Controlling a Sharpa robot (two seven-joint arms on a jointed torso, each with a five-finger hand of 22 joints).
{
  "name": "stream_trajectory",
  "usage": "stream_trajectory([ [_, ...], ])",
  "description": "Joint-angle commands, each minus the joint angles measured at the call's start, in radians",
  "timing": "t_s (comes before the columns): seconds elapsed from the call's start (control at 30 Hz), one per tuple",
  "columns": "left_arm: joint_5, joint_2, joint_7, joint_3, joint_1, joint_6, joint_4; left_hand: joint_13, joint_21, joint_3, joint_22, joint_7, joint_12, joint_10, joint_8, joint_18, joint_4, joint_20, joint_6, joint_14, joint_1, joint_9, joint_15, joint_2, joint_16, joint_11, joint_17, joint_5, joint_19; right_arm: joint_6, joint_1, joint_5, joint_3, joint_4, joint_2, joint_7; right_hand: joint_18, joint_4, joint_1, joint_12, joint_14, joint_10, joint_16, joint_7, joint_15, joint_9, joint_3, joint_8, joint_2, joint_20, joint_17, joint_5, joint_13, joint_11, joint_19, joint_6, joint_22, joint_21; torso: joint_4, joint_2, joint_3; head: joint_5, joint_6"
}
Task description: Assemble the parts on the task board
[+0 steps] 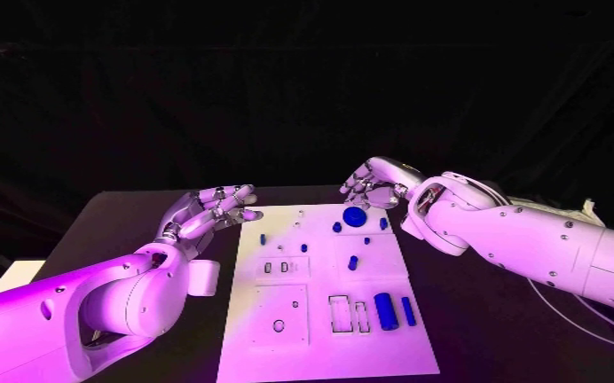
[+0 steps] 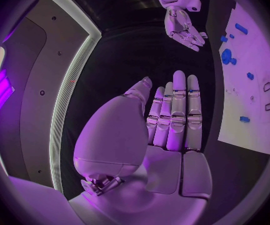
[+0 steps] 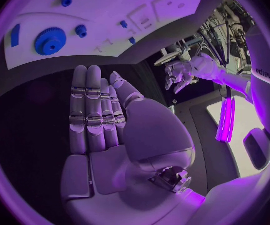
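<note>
The white task board [image 1: 320, 334] lies in the middle of the black table. A round blue gear [image 1: 355, 216] stands near its far edge, with small blue pegs [image 1: 352, 262] scattered around it. Two longer blue pieces [image 1: 385, 310] lie near the board's right side. My left hand [image 1: 215, 209] hovers beside the board's far left corner, fingers straight and close together, holding nothing; its palm [image 2: 172, 120] faces the board [image 2: 250, 80]. My right hand [image 1: 373, 185] hangs just beyond the board's far edge above the gear [image 3: 50, 40], fingers extended, empty [image 3: 100, 110].
Rectangular and round recesses [image 1: 281, 267] mark the board's near half. Black table [image 1: 141, 223] surrounds the board on both sides. A dark backdrop rises behind the table's far edge.
</note>
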Motion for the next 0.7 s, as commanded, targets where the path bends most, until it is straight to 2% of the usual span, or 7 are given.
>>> stream_trajectory([
  [0.03,-0.007,-0.004,-0.011,0.002,0.006,0.040,0.021,0.000,-0.004,0.008,-0.002,0.003,-0.010,0.004,-0.009,0.011,-0.001,0.002,0.005,-0.005,-0.004,-0.001,0.003,-0.007,-0.008,0.004,0.003,-0.004,0.000,0.099,0.006,-0.268,0.001,-0.007,0.009,-0.107,0.008,0.006,-0.006,-0.005,0.053,-0.003,0.070,-0.005,-0.010,-0.001,0.017,-0.008,-0.011,-0.011,0.054,-0.003,-0.001,-0.001,0.013,0.011,0.030,0.050,0.0129,0.037,-0.0008,-0.015,0.007],
  [0.2,-0.007,-0.007,-0.013,0.003,0.011,0.039,0.038,-0.001,-0.006,0.008,-0.004,0.006,-0.016,0.000,-0.014,0.011,-0.001,0.003,0.003,-0.008,-0.007,-0.002,0.005,-0.010,-0.012,0.007,0.007,-0.004,-0.002,0.135,0.014,-0.339,0.001,-0.008,0.023,-0.131,0.010,0.017,-0.022,-0.006,0.055,-0.033,0.159,-0.004,-0.010,-0.004,0.037,-0.010,-0.025,-0.016,0.116,-0.006,-0.003,-0.004,0.023,0.005,0.065,0.107,0.0213,0.064,0.0008,-0.020,0.014],
  [0.3,-0.007,-0.007,-0.014,0.003,0.012,0.038,0.043,-0.001,-0.006,0.008,-0.004,0.006,-0.017,0.000,-0.014,0.011,-0.001,0.003,0.003,-0.008,-0.007,-0.002,0.005,-0.010,-0.012,0.007,0.007,-0.004,-0.002,0.148,0.016,-0.361,0.001,-0.004,0.025,-0.139,0.010,0.024,-0.030,-0.006,0.057,-0.048,0.205,-0.005,-0.010,-0.005,0.046,-0.010,-0.032,-0.016,0.144,-0.010,-0.003,-0.002,0.029,-0.001,0.081,0.133,0.0246,0.072,0.0008,-0.022,0.016],
  [0.37,-0.007,-0.008,-0.014,0.003,0.013,0.037,0.046,-0.001,-0.006,0.008,-0.004,0.006,-0.018,-0.001,-0.014,0.011,-0.001,0.003,0.003,-0.008,-0.008,-0.002,0.005,-0.010,-0.012,0.007,0.008,-0.004,-0.002,0.157,0.018,-0.375,0.002,0.000,0.028,-0.144,0.012,0.034,-0.039,-0.003,0.054,-0.053,0.295,-0.004,-0.012,-0.005,0.060,-0.010,-0.047,-0.018,0.194,-0.015,-0.002,-0.002,0.037,-0.004,0.107,0.174,0.0264,0.079,0.0013,-0.024,0.016],
  [0.43,-0.007,-0.009,-0.014,0.003,0.013,0.036,0.049,-0.001,-0.007,0.008,-0.004,0.006,-0.018,-0.001,-0.015,0.011,0.000,0.003,0.003,-0.008,-0.008,-0.002,0.005,-0.010,-0.013,0.008,0.008,-0.004,-0.002,0.164,0.020,-0.388,0.002,0.004,0.029,-0.147,0.011,0.044,-0.042,-0.006,0.053,-0.060,0.347,-0.006,-0.012,-0.005,0.074,-0.010,-0.053,-0.017,0.225,-0.016,-0.002,-0.003,0.042,-0.005,0.126,0.204,0.0269,0.082,0.0015,-0.025,0.015],
  [0.6,-0.007,-0.012,-0.013,0.003,0.013,0.034,0.056,-0.001,-0.008,0.008,-0.005,0.008,-0.022,-0.002,-0.018,0.011,0.000,0.004,0.002,-0.009,-0.011,-0.002,0.006,-0.010,-0.014,0.009,0.011,-0.004,-0.002,0.187,0.023,-0.416,0.003,0.013,0.030,-0.156,-0.020,0.073,-0.050,-0.006,0.058,-0.078,0.600,-0.006,-0.008,-0.005,0.106,-0.010,-0.082,-0.015,0.463,-0.022,-0.003,0.000,0.091,-0.016,0.387,0.429,0.0275,0.087,0.0029,-0.024,0.015],
  [0.7,-0.007,-0.012,-0.013,0.003,0.013,0.033,0.057,-0.001,-0.008,0.007,-0.006,0.008,-0.023,-0.003,-0.019,0.011,0.000,0.004,0.001,-0.009,-0.012,-0.002,0.007,-0.010,-0.014,0.009,0.012,-0.004,-0.002,0.201,0.024,-0.425,0.003,0.016,0.028,-0.159,-0.033,0.094,-0.049,-0.005,0.055,-0.084,0.693,-0.005,-0.007,-0.004,0.123,-0.009,-0.096,-0.011,0.552,-0.025,-0.003,0.004,0.104,-0.018,0.495,0.522,0.0283,0.089,0.0035,-0.024,0.016],
])
